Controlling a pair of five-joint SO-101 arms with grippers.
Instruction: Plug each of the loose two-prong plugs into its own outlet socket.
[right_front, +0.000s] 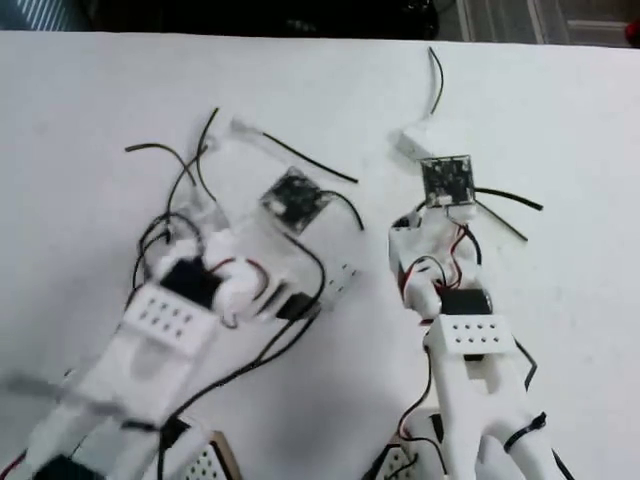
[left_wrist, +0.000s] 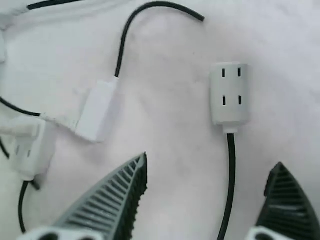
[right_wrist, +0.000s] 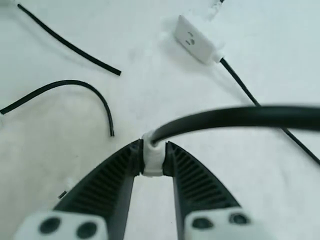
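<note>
The white table (right_front: 560, 90) is littered with short black cords (right_front: 310, 160). From overhead the left arm (right_front: 160, 320) and right arm (right_front: 468, 335) lie side by side, with a small outlet (right_front: 412, 142) just beyond the tip of the right one. Down the left wrist camera, the left gripper (left_wrist: 205, 200) is spread wide and holds nothing. A four-slot outlet (left_wrist: 229, 97) lies face up just ahead of it, its cord running back between the two fingers. Another outlet with a plug (left_wrist: 95, 110) already in it rests ahead and off to one finger's side, apart from that outlet. Down the right wrist camera, the right gripper (right_wrist: 152, 147) is pinched tight on the white body of the held plug (right_wrist: 152, 165), whose black cord arches out sideways. What I take to be the same small outlet (right_wrist: 197, 40) sits well ahead of the fingertips, slotted face up. I can't see the prongs, so their angle is a guess. To my eye the job now is seating this plug. I'd turn the wrist until the blades match the slots, then come in straight along them and press without twisting. That outlet looks light and unanchored, so it will likely skid unless something braces it. The stiff cord may also lever the plug round in the grip.
</note>
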